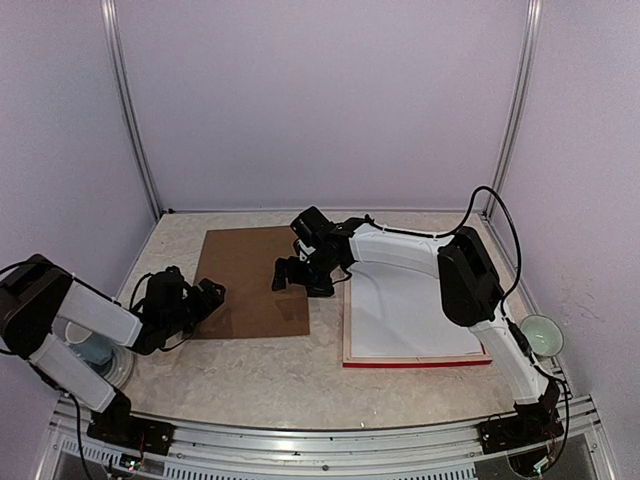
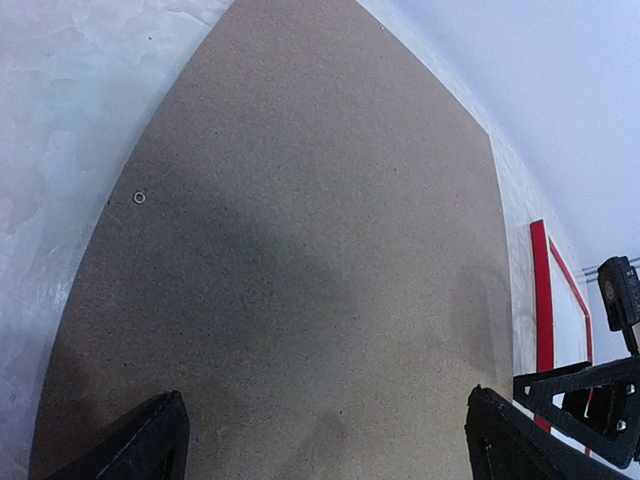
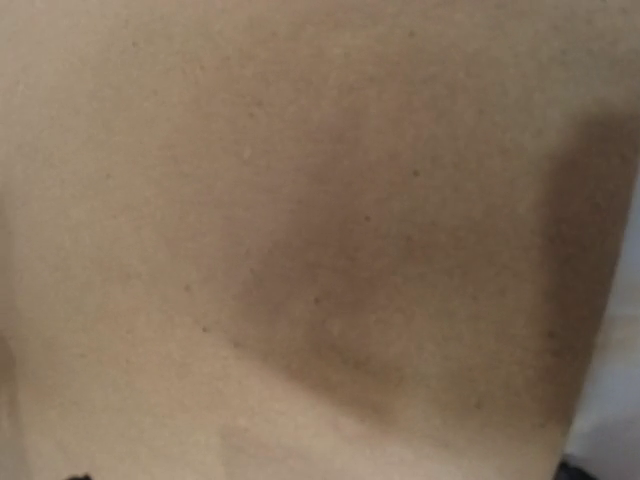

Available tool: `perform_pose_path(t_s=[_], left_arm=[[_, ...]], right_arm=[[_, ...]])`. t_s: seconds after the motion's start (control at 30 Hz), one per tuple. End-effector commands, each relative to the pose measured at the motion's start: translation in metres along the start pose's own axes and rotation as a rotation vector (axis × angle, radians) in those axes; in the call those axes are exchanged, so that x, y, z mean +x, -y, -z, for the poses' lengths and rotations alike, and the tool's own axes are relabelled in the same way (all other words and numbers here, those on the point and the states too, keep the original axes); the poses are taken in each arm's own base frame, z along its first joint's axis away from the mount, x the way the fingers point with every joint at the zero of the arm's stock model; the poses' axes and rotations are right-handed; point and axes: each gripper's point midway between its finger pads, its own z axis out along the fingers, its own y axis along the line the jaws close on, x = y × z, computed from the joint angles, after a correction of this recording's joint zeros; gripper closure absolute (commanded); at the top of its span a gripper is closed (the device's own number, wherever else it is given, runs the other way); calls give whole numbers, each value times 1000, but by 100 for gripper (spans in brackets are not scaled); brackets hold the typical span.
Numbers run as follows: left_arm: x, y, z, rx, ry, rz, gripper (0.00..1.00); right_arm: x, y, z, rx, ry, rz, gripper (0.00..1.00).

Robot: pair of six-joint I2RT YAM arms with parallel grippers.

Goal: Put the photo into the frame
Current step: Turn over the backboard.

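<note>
The photo (image 1: 400, 320), seemingly the white sheet lying inside the frame (image 1: 415, 361) on the counter (image 1: 250, 370), looks light and floppy, best pinched at an edge, while my left tool (image 2: 325, 430) and right tool (image 1: 293, 272) hang open above the backing board (image 1: 245, 275).

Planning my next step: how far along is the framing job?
Done: a white sheet, probably the photo face down, lies in the frame. In hand: nothing; left gripper and right gripper, open, hover over the brown board beside it. Left: board onto frame.
</note>
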Motion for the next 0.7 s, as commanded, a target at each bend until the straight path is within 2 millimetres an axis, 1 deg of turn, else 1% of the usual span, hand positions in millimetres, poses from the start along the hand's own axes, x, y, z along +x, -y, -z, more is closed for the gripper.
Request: perform_pose_path(t_s=[0.0, 0.17, 0.27, 0.47, 0.67], left_arm=[[25, -8, -2, -9, -81, -3, 5], [34, -9, -3, -5, -101, -11, 5], [40, -11, -3, -6, -115, -13, 5], [53, -15, -4, -5, -146, -15, 6], [64, -17, -6, -1, -180, -10, 7]], right_arm=[[16, -13, -18, -59, -49, -13, 1], [14, -24, -8, -113, -34, -18, 1], [13, -37, -2, -198, -34, -13, 1], [17, -40, 5, -329, -41, -34, 1], [18, -49, 14, -463, -39, -43, 1]])
